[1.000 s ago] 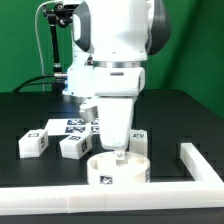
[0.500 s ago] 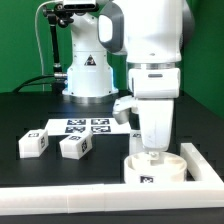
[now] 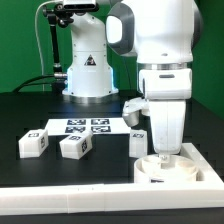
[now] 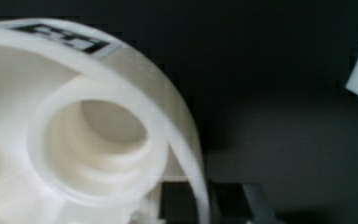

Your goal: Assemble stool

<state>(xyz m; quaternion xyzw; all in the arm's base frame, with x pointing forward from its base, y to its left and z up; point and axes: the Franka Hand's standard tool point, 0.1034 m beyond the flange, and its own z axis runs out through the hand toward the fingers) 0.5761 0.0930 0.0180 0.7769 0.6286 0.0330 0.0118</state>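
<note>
- Fingers [image 3: 162, 157] of the gripper [image 3: 163, 159]: nearly closed, tips down on the top of the seat [image 3: 166, 171], its middle clamped between them.
- Black table [image 3: 25, 115]: matte and dark, filling the lower two thirds of the exterior view, with a plain green wall [image 3: 20, 40] behind it across the upper left of the frame.
- Arm [image 3: 160, 40]: bulky and white, taking up the upper right of the exterior view, wrist pointing straight down and hand upright over the seat. Base [image 3: 88, 70] at upper centre, a black cable [image 3: 44, 50] hanging just beside it.
- Border wall [image 3: 60, 205]: long, white and L-shaped, running along the bottom edge of the frame and turning up at the lower right.
- Seat: thick round white disc, flat on the table in the lower right of the exterior view, tucked into the inner corner of the border wall, directly under the fingertips. Seen close in the wrist view, with a round hole [image 4: 101, 125] in its top and a square tag [image 4: 69, 40] on its rim.
- Marker board [image 3: 85, 126]: flat at mid-frame, well apart from the seat, toward the exterior view's left.
- First leg [image 3: 33, 143] and second leg [image 3: 75, 146]: chunky tagged blocks at lower left, near each other but not touching.
- Third leg [image 3: 140, 143]: just beside the seat, in view to the left of the hand.
</note>
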